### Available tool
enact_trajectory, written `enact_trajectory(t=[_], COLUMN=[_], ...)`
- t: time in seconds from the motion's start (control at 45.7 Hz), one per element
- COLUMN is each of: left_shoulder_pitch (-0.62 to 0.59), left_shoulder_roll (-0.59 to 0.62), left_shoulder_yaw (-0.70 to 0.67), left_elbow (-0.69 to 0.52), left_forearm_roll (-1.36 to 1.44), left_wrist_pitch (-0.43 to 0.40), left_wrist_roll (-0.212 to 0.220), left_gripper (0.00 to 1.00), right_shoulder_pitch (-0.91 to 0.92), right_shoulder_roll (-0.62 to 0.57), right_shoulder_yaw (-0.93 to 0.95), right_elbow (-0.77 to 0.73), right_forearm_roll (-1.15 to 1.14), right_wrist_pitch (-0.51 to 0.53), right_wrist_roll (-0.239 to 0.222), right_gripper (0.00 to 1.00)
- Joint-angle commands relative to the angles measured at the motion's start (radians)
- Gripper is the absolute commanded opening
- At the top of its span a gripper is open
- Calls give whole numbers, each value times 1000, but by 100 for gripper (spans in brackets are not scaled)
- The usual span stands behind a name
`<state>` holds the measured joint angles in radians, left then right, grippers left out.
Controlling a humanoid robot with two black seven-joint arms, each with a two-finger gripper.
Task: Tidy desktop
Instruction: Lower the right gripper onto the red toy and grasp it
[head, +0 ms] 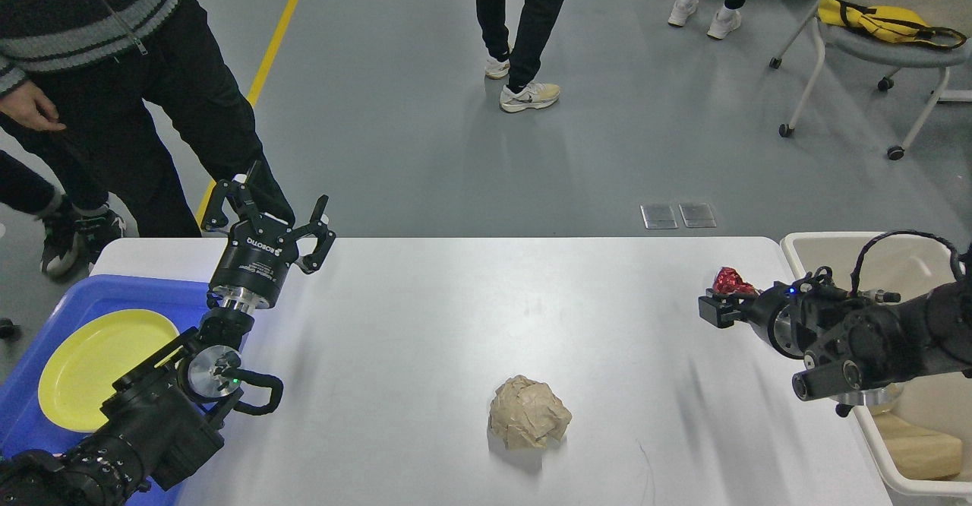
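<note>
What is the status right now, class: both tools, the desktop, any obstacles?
Left tool open, empty. Right tool open, empty. Desktop holds crumpled brown paper and red wrapper. Nothing blocks it.

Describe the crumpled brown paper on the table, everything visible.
The crumpled paper ball is tan kraft-like paper, wadded into a rough lump with sharp creases and folded flaps, slightly wider than tall. It sits loose on the white desktop, near the front edge and a little right of centre, casting a small shadow. Nothing else touches it: both grippers are well away, and it lies outside the blue tray and beige bin.
</note>
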<state>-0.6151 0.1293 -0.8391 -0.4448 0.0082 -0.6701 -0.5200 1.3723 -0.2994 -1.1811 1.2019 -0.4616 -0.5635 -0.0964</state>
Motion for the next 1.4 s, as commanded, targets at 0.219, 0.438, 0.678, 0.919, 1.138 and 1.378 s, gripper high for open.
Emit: enact_trajectory(t=[0.219, 0.438, 0.678, 0.919, 1.138, 1.378], left_shoulder_pitch=[0, 0, 0, 0, 0, 0], left_shoulder_roll=[0, 0, 0, 0, 0, 0], left_shoulder_yaw=[0, 0, 0, 0, 0, 0], left_elbow=[0, 0, 0, 0, 0, 0], left_forearm_roll=[-1, -1, -1, 1, 1, 1], left_wrist_pitch=[0, 0, 1, 0, 0, 0], left_wrist_roll=[0, 0, 0, 0, 0, 0], left_gripper=[100, 100, 100, 100, 100, 100], right_shoulder_pitch=[-214, -325, -412, -456, -495, -512], right_shoulder_roll=[80, 132, 149, 164, 201, 212], right_shoulder_yaw=[-68, -129, -160, -255, -258, -265], right_elbow=[-291, -475, -599, -665, -775, -831], right_forearm_roll=[-34, -28, -14, 109, 155, 179], right_wrist_pitch=[-50, -50, -38, -16, 54, 76], right_wrist_roll=[6, 6, 4, 4, 4, 4], right_gripper=[100, 100, 100, 100, 100, 100])
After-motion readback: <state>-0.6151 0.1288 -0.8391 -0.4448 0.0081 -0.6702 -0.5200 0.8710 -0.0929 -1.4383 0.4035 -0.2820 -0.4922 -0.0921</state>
